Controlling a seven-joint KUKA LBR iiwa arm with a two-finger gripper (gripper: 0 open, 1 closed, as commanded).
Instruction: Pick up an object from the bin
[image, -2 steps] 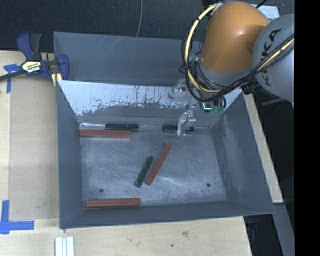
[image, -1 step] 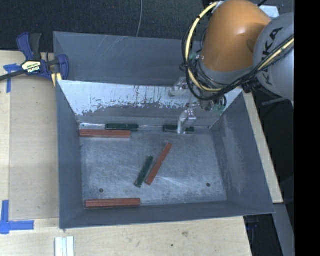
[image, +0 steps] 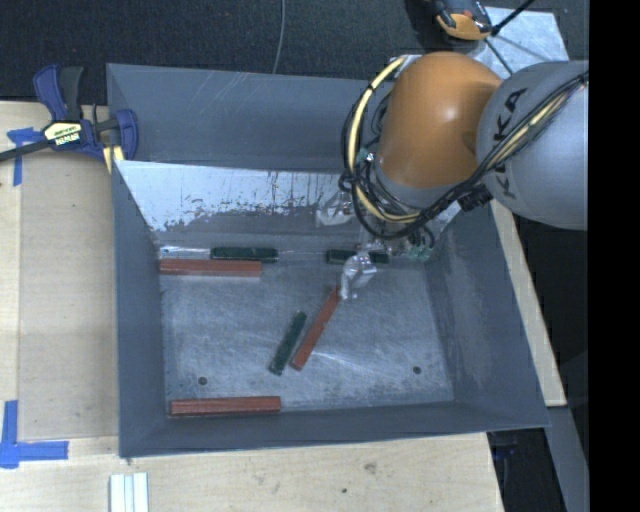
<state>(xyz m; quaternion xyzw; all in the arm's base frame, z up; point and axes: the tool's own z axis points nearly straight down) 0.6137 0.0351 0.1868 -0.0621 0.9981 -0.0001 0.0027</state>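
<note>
Hanging over the right half of the bin (image: 133, 330), the jaws sat at the upper end of a slanted red stick (image: 316, 332) near the middle of the floor. Whether they were wide or narrow could not be told (the orange wrist cover (image: 435, 120) loomed just above). A slanted green stick (image: 289, 343) lay against that stick's left side. A back red stick (image: 210, 267) and back green stick (image: 243, 254) lay by the far wall, and a front red stick (image: 225, 405) lay along the near one.
</note>
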